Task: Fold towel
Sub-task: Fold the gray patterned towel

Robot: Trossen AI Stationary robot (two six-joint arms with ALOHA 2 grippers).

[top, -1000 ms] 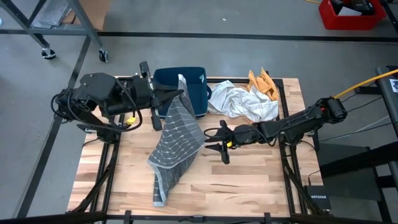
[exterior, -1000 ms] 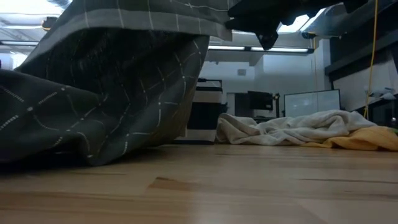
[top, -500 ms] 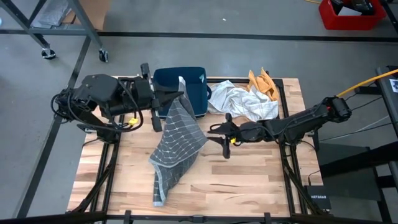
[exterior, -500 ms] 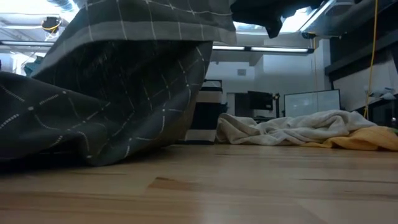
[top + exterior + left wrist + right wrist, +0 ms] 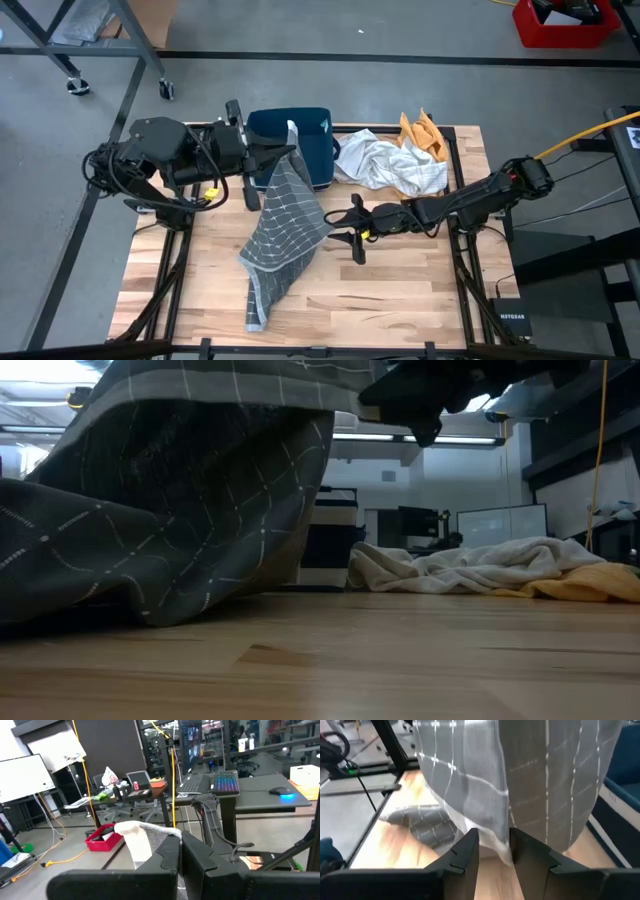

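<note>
- The left gripper hangs in front of the bin at the back of the table, clamped on one corner of the towel; its wrist view shows the pale corner caught between the fingers
- From that corner the towel drops in a long slanted drape, and its lower end lies crumpled on the wood toward the front left; the low view shows the cloth raised like a tent, with only its bottom folds on the table
- What has changed is on the right: half a second ago the right gripper stood a little back from the towel's right edge and nearer the white cloth; now it has come in again, right up to that edge
- The left arm and the drape look the same across the three moments, so the right arm alone is working
- In the right wrist view the fingers stand a narrow gap apart with the towel's hem running down into that gap; we judge them not yet closed on it, though the cloth looks to be touching one finger
- We read this as a second try at the free edge: the task is still at its start, with one corner held, nothing spread flat and no fold made
- Next the right gripper must pinch that hem before the cloth swings out of the gap; a grasp well down the edge, away from a corner, would make a skewed spread
</note>
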